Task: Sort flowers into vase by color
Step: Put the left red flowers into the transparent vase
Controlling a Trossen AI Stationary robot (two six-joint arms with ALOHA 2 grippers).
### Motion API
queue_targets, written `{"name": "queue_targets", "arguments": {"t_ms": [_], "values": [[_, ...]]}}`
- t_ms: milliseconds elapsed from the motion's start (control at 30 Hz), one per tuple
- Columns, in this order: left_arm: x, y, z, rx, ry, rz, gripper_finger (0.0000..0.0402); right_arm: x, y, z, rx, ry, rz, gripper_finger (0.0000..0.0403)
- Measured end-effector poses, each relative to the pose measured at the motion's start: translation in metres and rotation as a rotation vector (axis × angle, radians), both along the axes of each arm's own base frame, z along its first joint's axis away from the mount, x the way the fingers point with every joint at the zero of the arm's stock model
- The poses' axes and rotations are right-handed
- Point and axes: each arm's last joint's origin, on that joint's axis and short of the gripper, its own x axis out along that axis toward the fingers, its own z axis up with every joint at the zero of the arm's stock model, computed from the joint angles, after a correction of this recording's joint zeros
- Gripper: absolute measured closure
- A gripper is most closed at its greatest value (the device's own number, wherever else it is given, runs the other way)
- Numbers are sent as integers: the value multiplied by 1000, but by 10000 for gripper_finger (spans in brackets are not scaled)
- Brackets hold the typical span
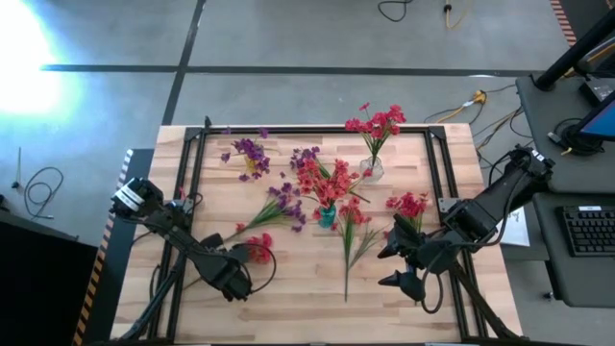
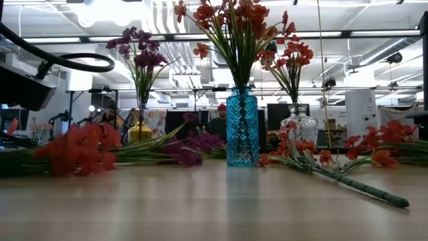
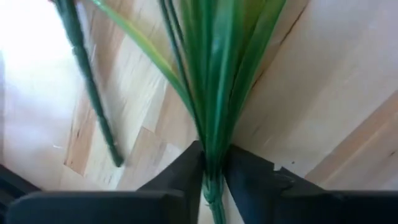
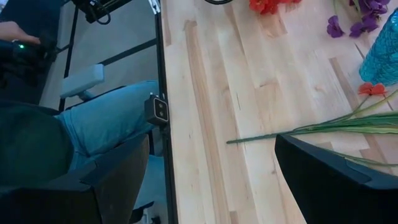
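Observation:
My left gripper is at the table's near left, shut on the stem of a red sprig whose blossoms also show in the low view. My right gripper is open and empty at the near right, beside a loose red sprig's long stem lying flat on the table. A blue vase and a clear vase hold red flowers. A yellow vase holds purple ones. A purple sprig and another red sprig lie on the table. My left gripper pinches the red sprig's green stem between its two fingers, just below where the long leaves fan out. The leaves run on straight ahead of the fingers. In the low view the blossom end sits at about table height; I cannot tell whether it rests there.
A black frame rail runs round the table top. A second thin stem lies on the wood beside the held sprig. A person's knee in jeans shows beyond the table's edge. Bare wood lies along the near edge.

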Motion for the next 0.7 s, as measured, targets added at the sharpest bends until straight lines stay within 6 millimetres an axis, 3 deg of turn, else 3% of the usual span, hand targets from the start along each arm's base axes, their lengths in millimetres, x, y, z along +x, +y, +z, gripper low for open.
{"name": "queue_targets", "arguments": {"t_ms": [200,700], "values": [[0,0,6,34,29,13,396,0,0,0,-1,0,0,62],[4,-3,44,16,34,-55,401,0,0,0,-24,-11,21,62]]}}
